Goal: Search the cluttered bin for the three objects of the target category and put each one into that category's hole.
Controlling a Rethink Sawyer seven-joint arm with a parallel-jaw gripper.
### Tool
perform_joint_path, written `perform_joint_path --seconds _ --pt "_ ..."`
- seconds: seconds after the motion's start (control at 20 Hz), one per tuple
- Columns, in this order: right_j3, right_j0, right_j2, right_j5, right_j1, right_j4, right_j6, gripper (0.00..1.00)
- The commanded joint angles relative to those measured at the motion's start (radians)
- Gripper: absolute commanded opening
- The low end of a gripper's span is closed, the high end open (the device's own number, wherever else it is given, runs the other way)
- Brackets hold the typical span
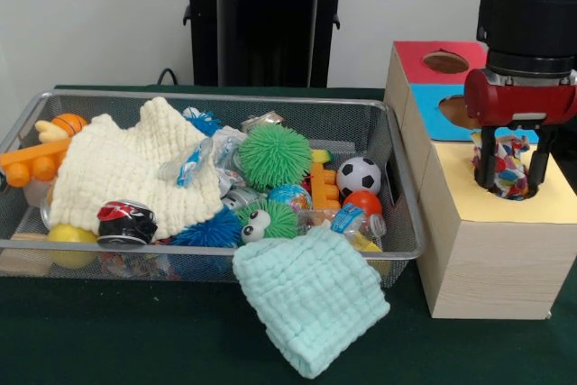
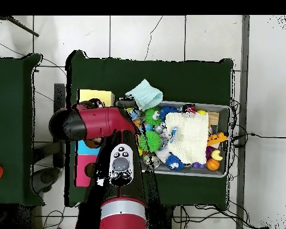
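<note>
We see the jaws [image 1: 513,171] clenched on a colourful wrapper [image 1: 511,169] at the yellow hole [image 1: 508,188].
The box [image 1: 487,259] sits beside the wire bin [image 1: 397,173] on the desk [image 1: 135,331]; we read no writing on the crushed can [image 1: 125,222].

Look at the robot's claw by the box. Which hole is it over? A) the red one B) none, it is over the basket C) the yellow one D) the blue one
C. In the front view the gripper hangs over the hole in the yellow top of the box, its jaws on either side of a colourful crinkly object sitting in that hole.
</note>
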Motion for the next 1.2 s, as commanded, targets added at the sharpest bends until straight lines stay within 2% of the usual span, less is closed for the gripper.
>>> perform_joint_path --seconds 0.05,0.25,0.5,0.6,0.95,1.2 --pt "0.038 -0.019 0.054 -0.016 0.069 -0.031 0.095 1.00" --pt "0.044 -0.021 0.056 0.046 0.029 -0.014 0.091 1.00" --pt "0.019 -0.011 0.048 0.268 -0.089 0.027 0.076 1.00" --pt "0.004 -0.009 0.045 0.324 -0.112 0.032 0.076 1.00" --pt "-0.036 -0.015 0.055 0.463 -0.174 0.040 0.072 1.00" --pt "-0.042 -0.025 0.068 0.487 -0.190 0.032 0.060 1.00"
